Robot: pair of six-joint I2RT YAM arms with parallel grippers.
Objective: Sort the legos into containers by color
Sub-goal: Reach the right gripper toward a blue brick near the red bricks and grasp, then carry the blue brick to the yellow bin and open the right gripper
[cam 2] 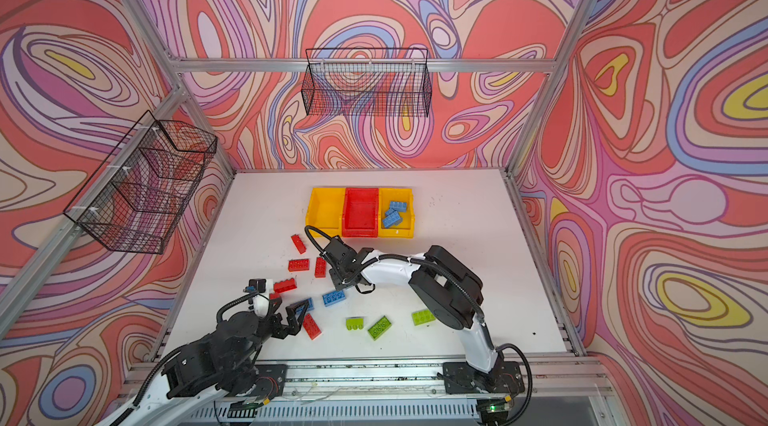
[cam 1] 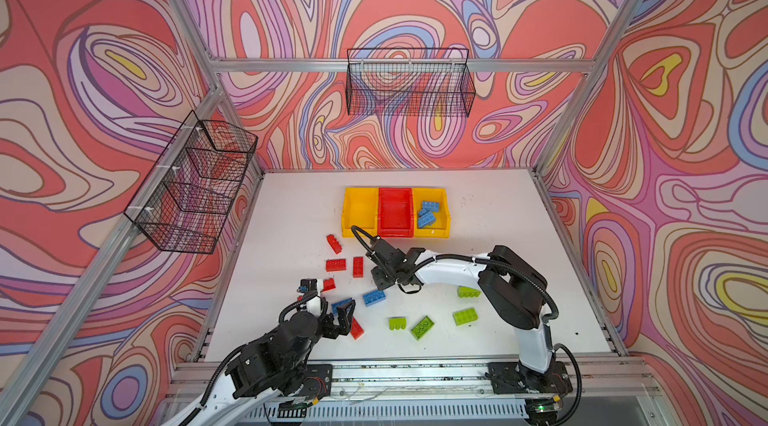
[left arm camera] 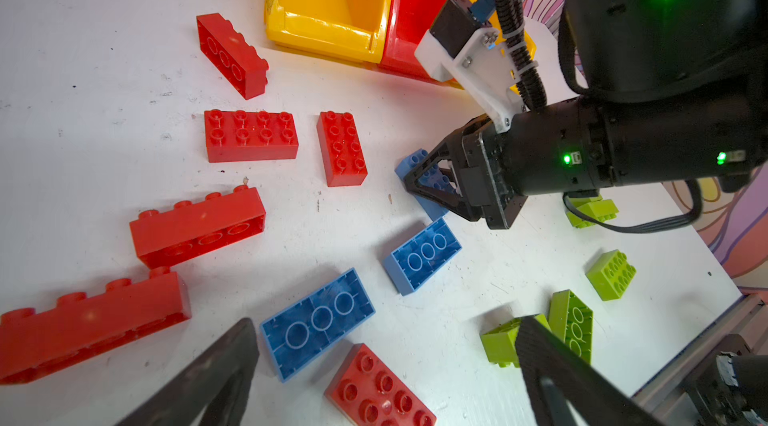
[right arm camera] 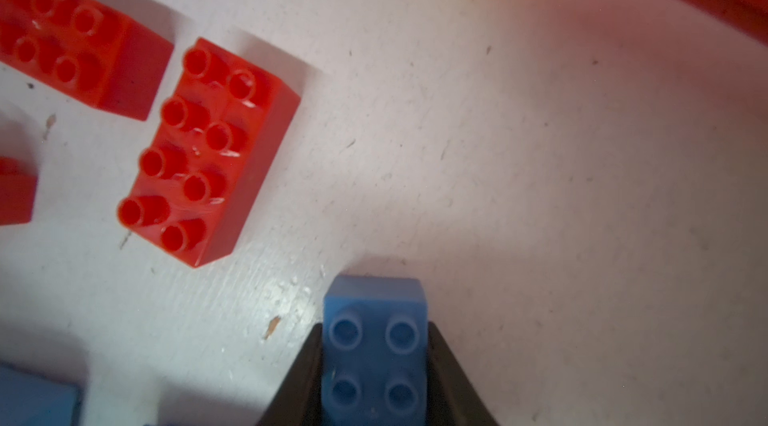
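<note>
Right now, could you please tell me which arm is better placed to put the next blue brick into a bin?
Right: the right fingers are shut on a blue brick, close to the yellow bin that holds blue bricks. The left fingers hang open, holding nothing, farther from it.

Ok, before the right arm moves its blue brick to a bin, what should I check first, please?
1. Grip: right jaws shut on the blue brick: ok.
2. Lift: brick clear of the table: cannot tell.
3. Neighbour: red brick not touching it: ok.
4. Target: right yellow bin holds blue bricks, with room left: ok.
5. Other arm: left jaws open, empty, away from that bin: ok.
</note>
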